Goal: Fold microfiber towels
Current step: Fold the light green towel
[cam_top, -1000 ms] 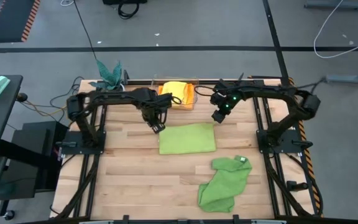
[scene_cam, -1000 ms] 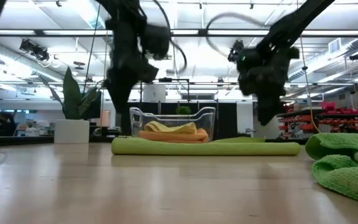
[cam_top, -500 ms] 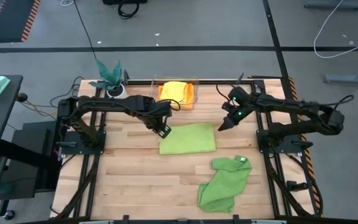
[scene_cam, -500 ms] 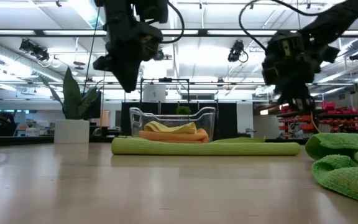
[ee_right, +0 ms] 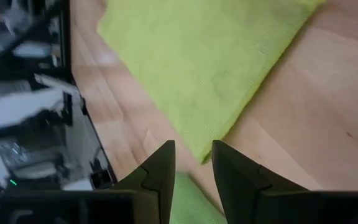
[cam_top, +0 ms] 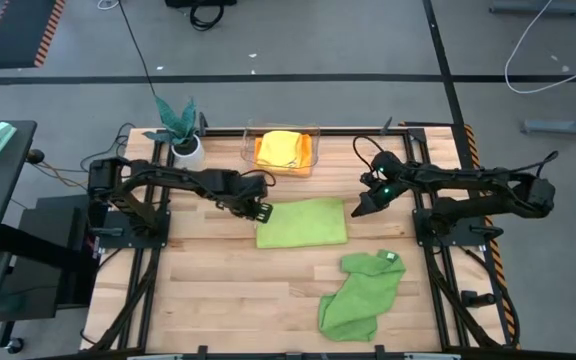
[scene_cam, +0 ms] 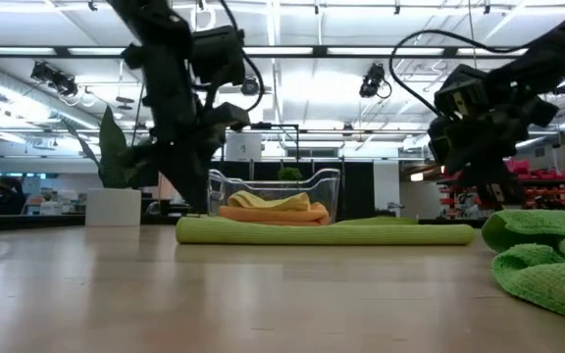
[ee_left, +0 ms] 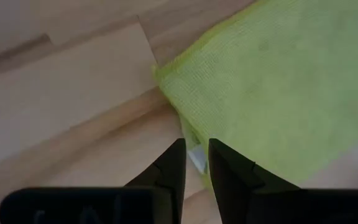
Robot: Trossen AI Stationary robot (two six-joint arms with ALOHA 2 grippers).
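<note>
The lime green towel (cam_top: 302,221) lies folded flat mid-table, with the left tool (cam_top: 261,211) at its far-left corner and the right tool (cam_top: 360,207) just off its far-right corner, both slightly parted and empty, seemingly placed to pinch both corners together.

Bench (cam_top: 208,290): light wood planks, pale tan with darker brown grain streaks. Folded towel (cam_top: 301,221) at bench centre: lime green, plain, fine woven texture in the wrist views. Crumpled towel (cam_top: 360,291) toward the front right corner: mid-green, with a small white tag (cam_top: 389,257). Clear bin (cam_top: 283,150) at the back edge: yellow towel (cam_top: 280,144) over orange towel (cam_top: 266,159). Plant (cam_top: 176,117) at the back left corner: teal leaves, white pot (cam_top: 189,152). Both arms and fingers (ee_left: 169,171): black.
</note>
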